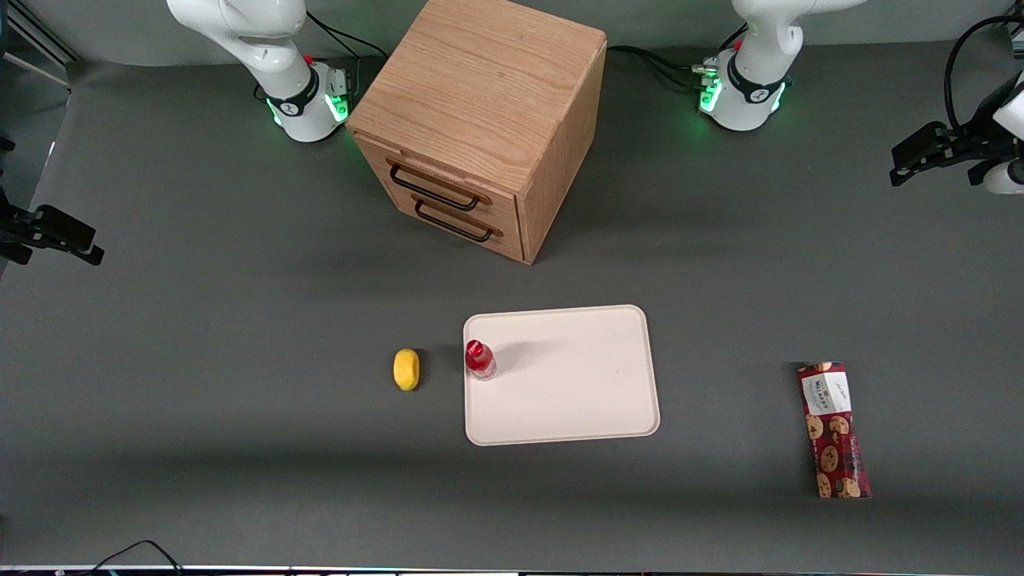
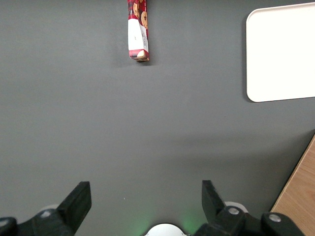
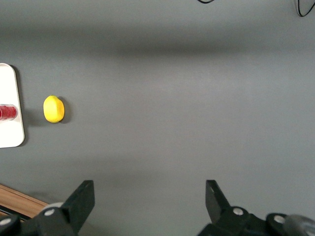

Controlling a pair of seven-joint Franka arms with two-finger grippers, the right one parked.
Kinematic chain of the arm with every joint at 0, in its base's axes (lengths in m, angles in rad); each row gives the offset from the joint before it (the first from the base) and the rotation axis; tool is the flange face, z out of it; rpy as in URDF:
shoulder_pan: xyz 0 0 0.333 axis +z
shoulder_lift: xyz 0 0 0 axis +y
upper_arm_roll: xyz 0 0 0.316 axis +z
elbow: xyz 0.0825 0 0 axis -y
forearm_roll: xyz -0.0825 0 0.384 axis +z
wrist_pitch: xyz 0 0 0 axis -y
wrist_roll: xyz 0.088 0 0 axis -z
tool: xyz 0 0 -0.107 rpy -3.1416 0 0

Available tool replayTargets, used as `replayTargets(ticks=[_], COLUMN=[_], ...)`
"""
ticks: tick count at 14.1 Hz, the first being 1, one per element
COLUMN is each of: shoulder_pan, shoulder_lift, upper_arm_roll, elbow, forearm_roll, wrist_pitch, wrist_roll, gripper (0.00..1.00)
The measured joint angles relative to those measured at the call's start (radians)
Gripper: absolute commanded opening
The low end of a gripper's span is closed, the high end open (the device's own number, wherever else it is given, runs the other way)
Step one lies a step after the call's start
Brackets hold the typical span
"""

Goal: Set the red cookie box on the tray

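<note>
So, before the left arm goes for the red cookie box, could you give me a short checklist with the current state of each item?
1. Gripper open with nothing held: ok; it hangs high over bare table at the working arm's end.
2. Red cookie box lying flat, nothing on or against it: ok.
3. Box not yet on the tray: ok, it lies on the table toward the working arm's end.
4. Free room on the tray: ok, only a small red-capped bottle stands near one edge.
5. Lemon and wooden drawer cabinet off the box-to-tray route: ok.
</note>
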Motion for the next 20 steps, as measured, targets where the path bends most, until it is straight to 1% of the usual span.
replayTargets(ticks=[7, 9, 11, 14, 18, 20], shoulder_pan=[0.0, 0.0, 0.001, 0.003, 0.008, 0.009], shoulder_lift=[0.015, 0.05, 0.101, 0.204, 0.434, 0.559], upper_arm_roll=[-0.005, -0.01, -0.01, -0.01, -0.009, -0.008], elbow=[-0.013, -0.021, -0.025, -0.006, 0.144, 0.201], forearm_roll=[0.0, 0.0, 0.0, 0.004, 0.067, 0.105], wrist_pitch=[0.002, 0.015, 0.072, 0.167, 0.29, 0.402], wrist_roll=[0.0, 0.0, 0.0, 0.0, 0.0, 0.001], gripper=[1.0, 1.0, 1.0, 1.0, 1.0, 1.0])
